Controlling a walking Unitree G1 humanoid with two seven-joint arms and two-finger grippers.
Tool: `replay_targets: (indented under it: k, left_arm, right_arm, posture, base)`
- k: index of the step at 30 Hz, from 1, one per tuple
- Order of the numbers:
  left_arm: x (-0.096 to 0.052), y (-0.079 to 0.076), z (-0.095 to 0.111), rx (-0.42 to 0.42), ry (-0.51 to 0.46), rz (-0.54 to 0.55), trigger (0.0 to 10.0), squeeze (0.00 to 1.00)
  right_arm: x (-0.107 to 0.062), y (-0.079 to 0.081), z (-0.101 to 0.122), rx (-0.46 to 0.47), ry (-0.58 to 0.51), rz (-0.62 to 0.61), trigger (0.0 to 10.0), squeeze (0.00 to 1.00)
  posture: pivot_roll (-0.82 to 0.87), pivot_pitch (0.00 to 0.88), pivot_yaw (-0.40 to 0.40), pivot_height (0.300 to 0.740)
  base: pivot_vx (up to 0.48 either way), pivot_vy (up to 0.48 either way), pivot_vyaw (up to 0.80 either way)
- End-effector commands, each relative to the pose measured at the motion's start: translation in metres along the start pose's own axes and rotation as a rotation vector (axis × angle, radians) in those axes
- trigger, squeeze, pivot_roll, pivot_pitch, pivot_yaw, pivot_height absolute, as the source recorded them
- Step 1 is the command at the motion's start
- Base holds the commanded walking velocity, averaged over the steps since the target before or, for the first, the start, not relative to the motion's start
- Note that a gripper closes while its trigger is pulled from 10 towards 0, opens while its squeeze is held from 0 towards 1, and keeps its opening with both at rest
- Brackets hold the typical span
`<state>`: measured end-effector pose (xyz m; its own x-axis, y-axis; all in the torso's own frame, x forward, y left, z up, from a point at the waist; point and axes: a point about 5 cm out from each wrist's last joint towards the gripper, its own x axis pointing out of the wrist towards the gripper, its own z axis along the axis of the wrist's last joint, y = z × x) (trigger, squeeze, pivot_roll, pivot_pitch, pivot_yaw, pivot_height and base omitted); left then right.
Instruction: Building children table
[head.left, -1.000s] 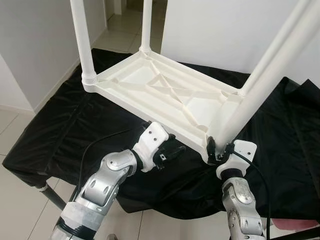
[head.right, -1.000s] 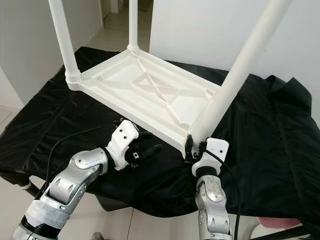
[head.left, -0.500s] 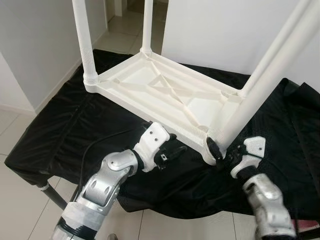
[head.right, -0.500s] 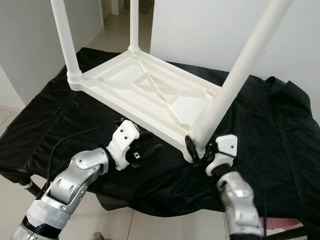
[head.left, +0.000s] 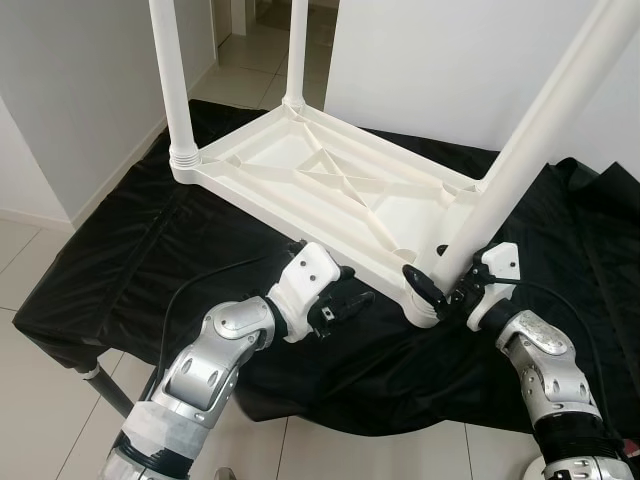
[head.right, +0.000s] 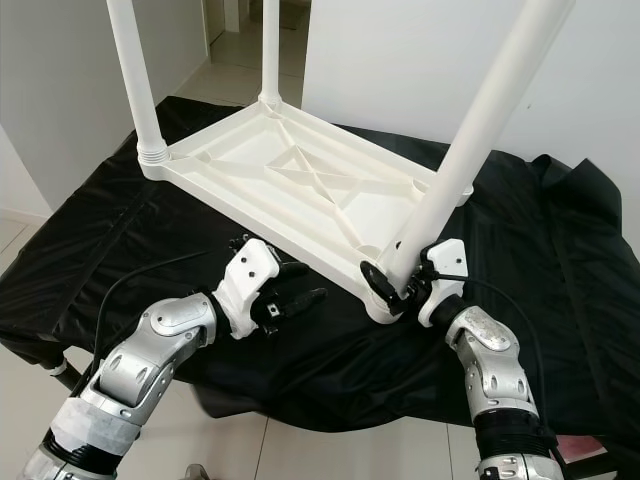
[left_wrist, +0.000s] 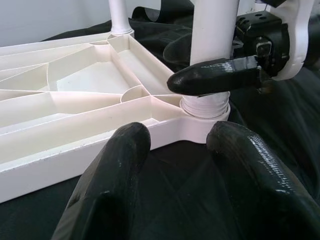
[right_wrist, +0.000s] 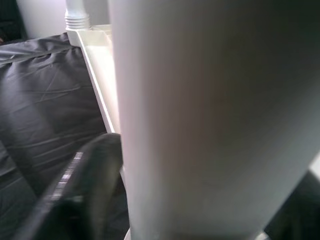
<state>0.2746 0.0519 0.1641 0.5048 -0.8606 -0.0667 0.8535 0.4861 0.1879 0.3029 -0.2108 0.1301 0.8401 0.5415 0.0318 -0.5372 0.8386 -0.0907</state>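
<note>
Black cloth (head.left: 110, 250) drapes the low work surface, with pale tiled floor off to the left and a white wall behind. On it I see the white table top (head.left: 330, 190) lying upside down, its legs pointing up. Starting at the left, my left gripper (head.left: 345, 303) hovers over the cloth just beside the near long edge, fingers spread and holding nothing, aimed toward the near right corner. That corner is what matters: the leg (head.left: 530, 140) rises steeply from its socket there, long axis tilted up and to the right, and my right gripper (head.left: 438, 288) is clamped around its base just above the threaded collar, so the right arm is the nearer one. I judge the leg is being seated or screwed in. Leg tops are cut off, and I cannot tell how deep the thread sits.
</note>
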Motion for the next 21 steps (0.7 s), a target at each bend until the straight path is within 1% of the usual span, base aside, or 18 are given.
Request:
replay_targets:
  k: [1,8,12,14,17,18,20,21]
  left_arm:
    - [0.000,0.000,0.000,0.001,0.006,0.023,10.0,0.00]
    - [-0.001,0.000,0.000,0.004,0.008,0.027,10.0,0.00]
    - [0.000,-0.002,0.000,0.000,0.005,0.028,10.0,0.00]
    - [0.001,-0.003,-0.001,-0.005,0.002,0.027,10.0,0.00]
    - [0.002,-0.004,-0.001,-0.008,0.003,0.026,10.0,0.00]
    - [0.001,-0.004,-0.002,-0.012,0.003,0.026,10.0,0.00]
    - [0.000,-0.005,-0.003,-0.017,0.004,0.029,10.0,0.00]
    - [0.000,-0.005,-0.003,-0.017,0.004,0.029,10.0,0.00]
  right_arm:
    - [0.004,-0.002,-0.004,-0.012,0.024,0.030,0.0,0.00]
    - [0.004,-0.002,-0.006,0.015,0.020,0.046,0.0,0.00]
    - [0.003,-0.002,-0.006,0.035,0.004,0.029,0.0,0.00]
    - [0.002,0.002,-0.005,0.048,-0.014,0.019,0.0,0.00]
    - [0.002,0.002,-0.005,0.041,0.000,-0.005,0.0,0.00]
    - [0.002,0.005,-0.004,0.053,-0.010,-0.030,10.0,0.00]
    - [0.000,0.010,-0.001,0.044,-0.021,-0.110,10.0,0.00]
    - [0.000,0.010,-0.001,0.044,-0.021,-0.110,10.0,0.00]
  posture:
    - [0.04,0.037,-0.085,0.740]
    - [0.04,0.032,-0.089,0.740]
    - [0.04,0.034,-0.095,0.740]
    - [0.03,0.037,-0.095,0.740]
    - [0.03,0.041,-0.102,0.740]
    - [0.02,0.043,-0.103,0.740]
    - [0.02,0.052,-0.105,0.740]
    - [0.02,0.052,-0.105,0.740]
  base:
    - [0.000,0.000,0.00]
    - [0.000,0.000,0.00]
    - [0.000,0.000,0.00]
    - [0.000,0.000,0.00]
    - [0.000,0.000,0.00]
    - [0.000,0.000,0.00]
    - [0.000,0.000,0.00]
    - [0.000,0.000,0.00]
